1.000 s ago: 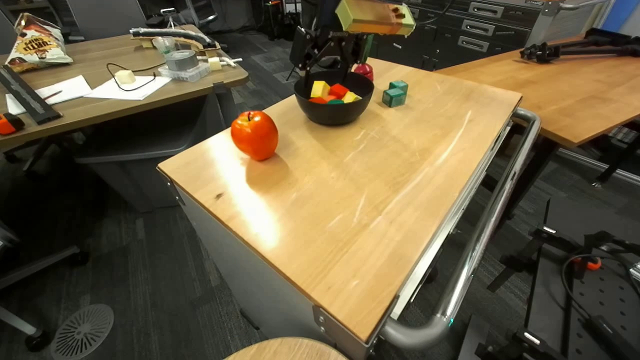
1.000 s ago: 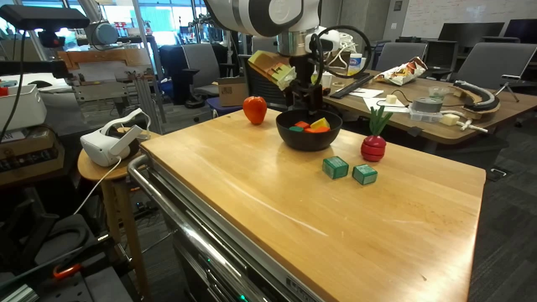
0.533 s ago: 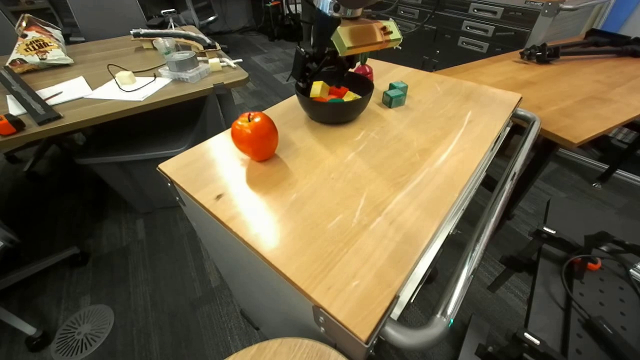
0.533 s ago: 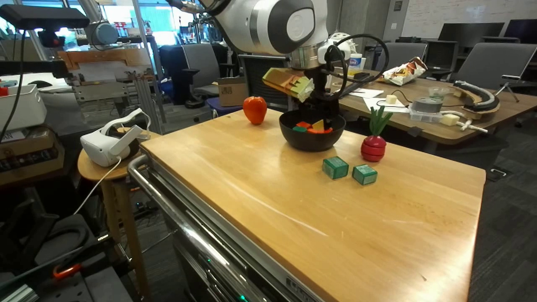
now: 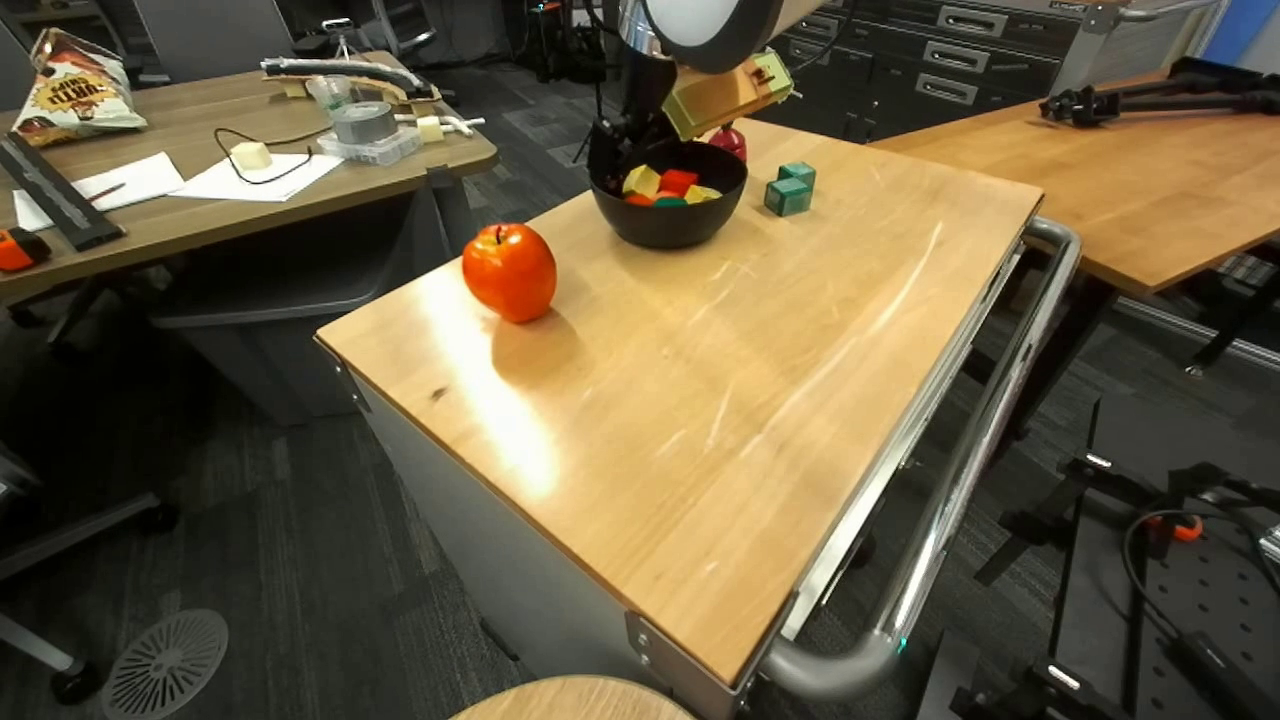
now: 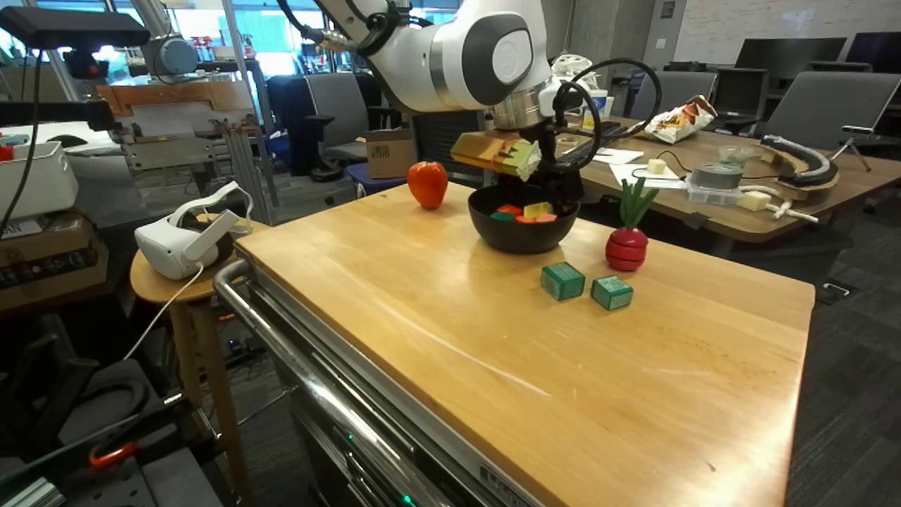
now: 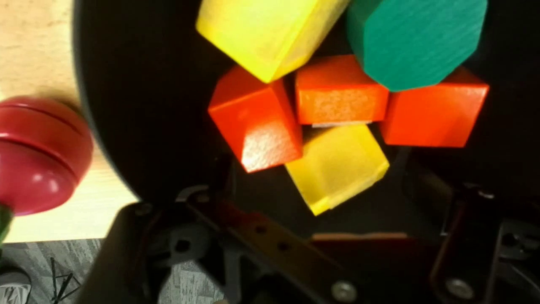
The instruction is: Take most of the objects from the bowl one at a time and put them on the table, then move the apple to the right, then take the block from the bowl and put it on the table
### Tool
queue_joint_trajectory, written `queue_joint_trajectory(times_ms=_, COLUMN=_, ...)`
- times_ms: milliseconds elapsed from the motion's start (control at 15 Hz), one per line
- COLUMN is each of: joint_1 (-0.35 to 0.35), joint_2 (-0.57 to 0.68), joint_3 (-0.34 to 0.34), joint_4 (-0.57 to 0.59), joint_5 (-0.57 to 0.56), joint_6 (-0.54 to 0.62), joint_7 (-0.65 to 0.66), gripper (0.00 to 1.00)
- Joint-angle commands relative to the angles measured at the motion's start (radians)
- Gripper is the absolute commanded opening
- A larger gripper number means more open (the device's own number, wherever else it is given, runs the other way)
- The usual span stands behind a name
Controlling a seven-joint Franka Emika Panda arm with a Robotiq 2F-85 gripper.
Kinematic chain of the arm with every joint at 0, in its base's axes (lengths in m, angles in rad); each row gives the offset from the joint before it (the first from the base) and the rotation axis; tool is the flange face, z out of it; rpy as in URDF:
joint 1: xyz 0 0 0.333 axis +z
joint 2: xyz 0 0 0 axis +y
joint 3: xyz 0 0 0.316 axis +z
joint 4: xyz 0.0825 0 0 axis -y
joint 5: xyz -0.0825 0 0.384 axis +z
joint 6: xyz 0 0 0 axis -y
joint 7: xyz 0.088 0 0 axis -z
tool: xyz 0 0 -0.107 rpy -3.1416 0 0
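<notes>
Jaws spread wide, holding nothing. Wrist view: nearer yellow block (image 7: 341,166), likely target, lies in bowl (image 7: 130,84), seemingly within span of gripper (image 7: 318,175); longer sides eight-to-two o'clock, red block (image 7: 257,124) at its ten. Closing probably wants slight turn.

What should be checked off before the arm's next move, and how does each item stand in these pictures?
Dark mechanical fingers spread apart: ok.
Angular yellow block between them in the wrist view: ok.
That block free of neighbours: not ok; a glossy red block meets its edge in the wrist view.
Fingers not touching the round black bowl: cannot tell.
Bowl upright on the light wooden-topped table: ok.
Shiny red-orange apple apart from the bowl: ok in both exterior views.
</notes>
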Motion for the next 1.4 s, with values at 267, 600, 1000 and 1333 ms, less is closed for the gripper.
queue_joint_trajectory(times_ms=267, joint_1=0.016, joint_2=0.041, joint_3=-0.008, joint_4=0.052, joint_5=-0.012, joint_6=-0.018, joint_7=0.006, gripper=0.68)
queue_joint_trajectory(times_ms=600, joint_1=0.0, joint_2=0.029, joint_3=0.015, joint_4=0.046, joint_5=0.018, joint_6=-0.029, joint_7=-0.012, gripper=0.35)
queue_joint_trajectory(times_ms=1000, joint_1=-0.009, joint_2=-0.12, joint_3=0.012, joint_4=-0.069, joint_5=0.025, joint_6=-0.034, joint_7=-0.013, gripper=0.35)
queue_joint_trajectory(times_ms=1333, joint_1=-0.069, joint_2=-0.379, joint_3=0.063, joint_4=-0.271, joint_5=0.142, joint_6=-0.216, joint_7=-0.132, gripper=0.35)
